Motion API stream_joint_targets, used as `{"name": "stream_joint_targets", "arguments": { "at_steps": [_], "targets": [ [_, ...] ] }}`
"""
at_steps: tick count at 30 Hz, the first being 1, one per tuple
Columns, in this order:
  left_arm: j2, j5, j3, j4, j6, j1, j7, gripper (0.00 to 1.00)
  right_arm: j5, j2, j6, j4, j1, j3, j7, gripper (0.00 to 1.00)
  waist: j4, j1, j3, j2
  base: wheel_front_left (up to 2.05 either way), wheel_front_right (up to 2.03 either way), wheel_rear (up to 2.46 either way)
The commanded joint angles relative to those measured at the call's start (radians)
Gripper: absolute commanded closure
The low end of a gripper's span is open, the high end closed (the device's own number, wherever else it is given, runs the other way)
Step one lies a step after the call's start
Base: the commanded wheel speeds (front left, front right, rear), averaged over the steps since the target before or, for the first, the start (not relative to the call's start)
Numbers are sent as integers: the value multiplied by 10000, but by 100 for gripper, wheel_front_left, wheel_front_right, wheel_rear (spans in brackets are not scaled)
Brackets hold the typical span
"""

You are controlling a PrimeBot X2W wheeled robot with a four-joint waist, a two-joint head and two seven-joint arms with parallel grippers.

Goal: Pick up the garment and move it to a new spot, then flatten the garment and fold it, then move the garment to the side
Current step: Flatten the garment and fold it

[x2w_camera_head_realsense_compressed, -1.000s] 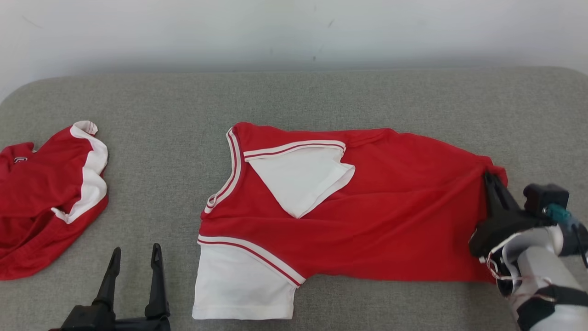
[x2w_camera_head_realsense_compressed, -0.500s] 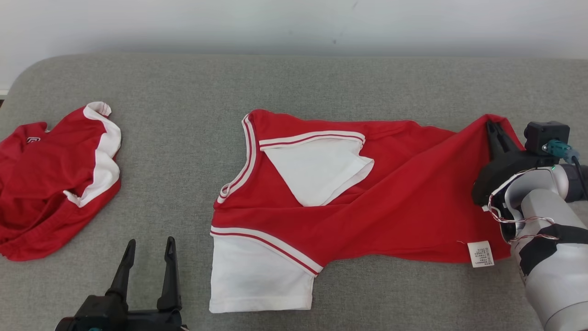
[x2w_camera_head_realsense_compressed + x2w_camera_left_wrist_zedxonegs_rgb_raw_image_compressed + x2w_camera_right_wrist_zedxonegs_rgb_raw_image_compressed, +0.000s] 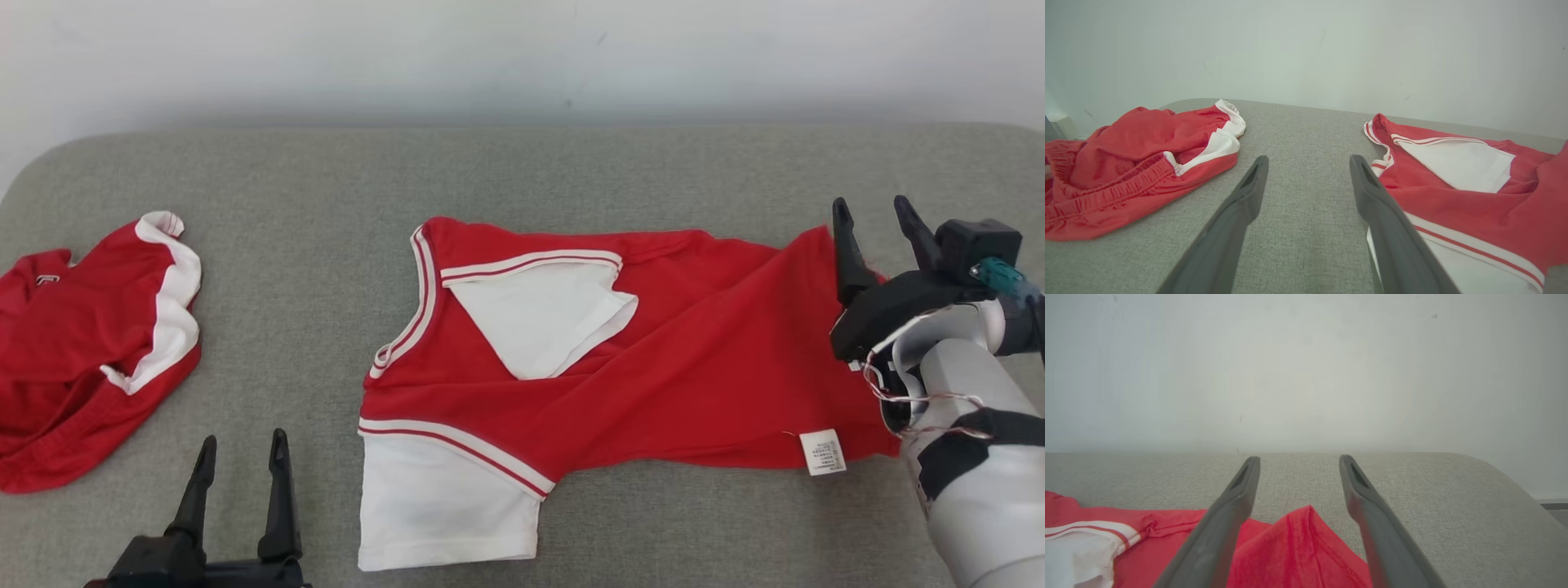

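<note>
Grey woven padding below a pale wall carries the garment, a red jersey with white sleeves. It lies across the middle, neck toward the robot's left and hem toward its right. Its far sleeve is folded in over the chest, the near sleeve lies flat, and diagonal creases run to the hem, where a care label is turned out. The right gripper stands wide open and empty over the far hem corner, which peaks up between its fingers. The left gripper, equally wide and empty, waits at the near edge, between the jersey and a second red garment. Flattening looks unfinished. It would probably go best by pinching hem corners low and drawing them rightward while the shoulder end is held, then turning the sleeve out.
</note>
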Motion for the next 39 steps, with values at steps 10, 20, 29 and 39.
{"name": "stream_joint_targets", "arguments": {
  "at_steps": [10, 20, 29, 39],
  "targets": [
    [-12, 79, 431, -96, -50, 513, -34, 0, 381, -23, -23, -3257, 3009, -459, -27, 0, -753, 1, -714, 0, 0, 0, 0],
    [-12, 146, 538, -187, -79, 631, -33, 0, 298, 539, -23, -5029, 5696, -1060, -28, 0, -911, 1, -793, 0, 0, 0, 0],
    [-12, 170, 436, -192, -67, 634, -33, 0, 451, 542, -23, -4528, 5764, -1264, 372, 0, -754, 1, -774, 0, 0, 0, 0],
    [-12, 186, 383, -262, -67, 713, -33, 0, 617, 610, -23, -3320, 5371, -1059, 278, 27, -479, 1, -672, 0, 0, 0, 0]
  ]
}}
